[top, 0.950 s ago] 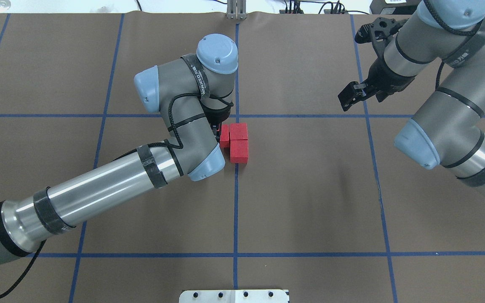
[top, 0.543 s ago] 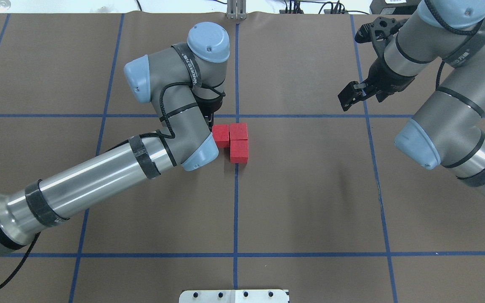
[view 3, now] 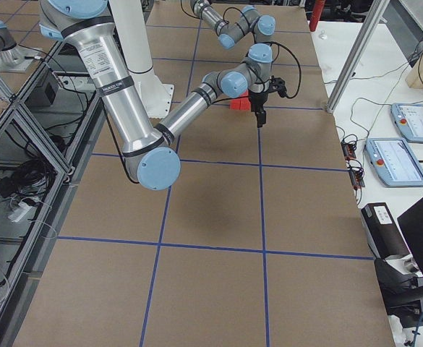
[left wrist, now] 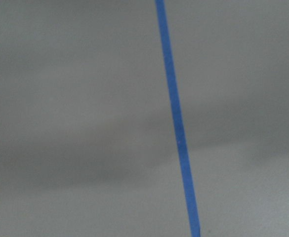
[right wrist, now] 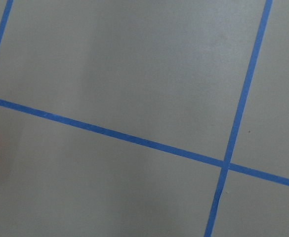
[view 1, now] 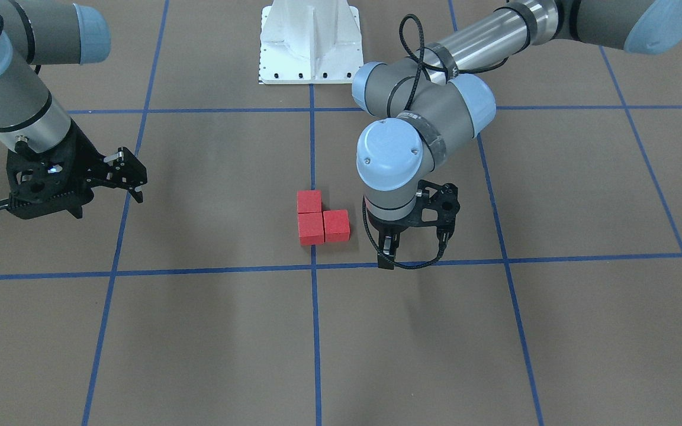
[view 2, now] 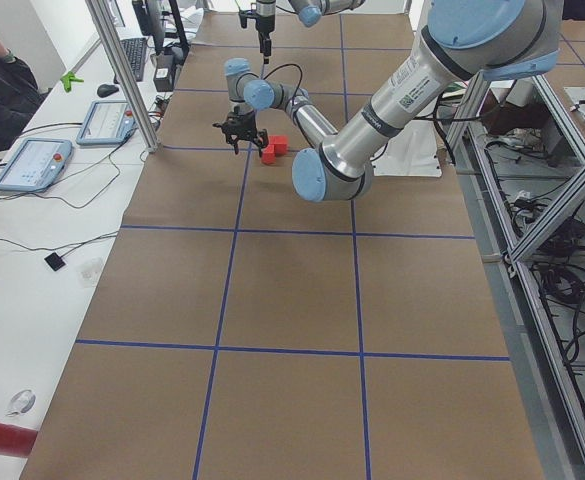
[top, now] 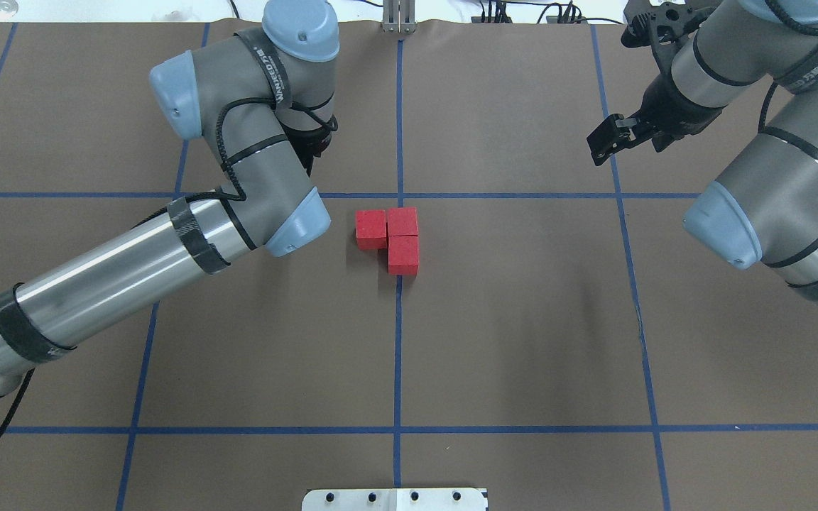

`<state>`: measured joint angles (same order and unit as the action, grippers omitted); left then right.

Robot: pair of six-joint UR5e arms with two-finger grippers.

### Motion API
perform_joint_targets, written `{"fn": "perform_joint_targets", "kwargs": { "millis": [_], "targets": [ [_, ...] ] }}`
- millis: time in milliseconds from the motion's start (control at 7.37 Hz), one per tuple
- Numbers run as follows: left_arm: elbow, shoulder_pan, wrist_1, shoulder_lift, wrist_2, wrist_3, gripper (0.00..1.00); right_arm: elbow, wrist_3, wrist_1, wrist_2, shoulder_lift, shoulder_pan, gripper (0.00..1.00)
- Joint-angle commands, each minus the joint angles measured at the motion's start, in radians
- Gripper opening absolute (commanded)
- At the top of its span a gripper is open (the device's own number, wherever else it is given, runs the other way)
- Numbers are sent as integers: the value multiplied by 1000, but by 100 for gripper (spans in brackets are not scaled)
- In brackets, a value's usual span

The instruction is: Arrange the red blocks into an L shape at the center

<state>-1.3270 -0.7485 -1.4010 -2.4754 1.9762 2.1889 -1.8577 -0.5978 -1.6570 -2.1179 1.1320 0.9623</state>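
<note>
- Hanging with its fingers wide open and nothing between them, the left gripper (view 1: 386,251) points down at the brown paper, just off to the side of the red blocks (view 1: 317,220) and clear of them.
- Held above the table near a blue tape line, the right gripper (view 1: 131,171) shows its jaws fully open and empty, well apart from the blocks.
- Lying flat at the center (top: 399,305), the three red blocks (top: 389,234) touch in an L shape: two side by side, the third set against one of them, sitting on and beside the middle tape line.
- Standing at the table edge nearest the robot, a white metal base (view 1: 308,41) lines up with that same tape line.
</note>
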Motion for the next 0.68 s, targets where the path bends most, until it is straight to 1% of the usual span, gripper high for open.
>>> {"fn": "perform_joint_targets", "kwargs": {
  "millis": [0,271,407,543],
  "targets": [
    [-188,-50,-9,193,-56,-377,100,0,9,2,83,32,4,99],
    [-331,-133,-15,335,-53,-706,100,6,10,0,92,44,6,99],
    [-394,-176,-16,411,-50,-873,100,23,12,0,88,46,36,99],
    [-402,-242,-41,468,-48,-1059,100,31,12,0,88,46,64,99]
  ]
}}
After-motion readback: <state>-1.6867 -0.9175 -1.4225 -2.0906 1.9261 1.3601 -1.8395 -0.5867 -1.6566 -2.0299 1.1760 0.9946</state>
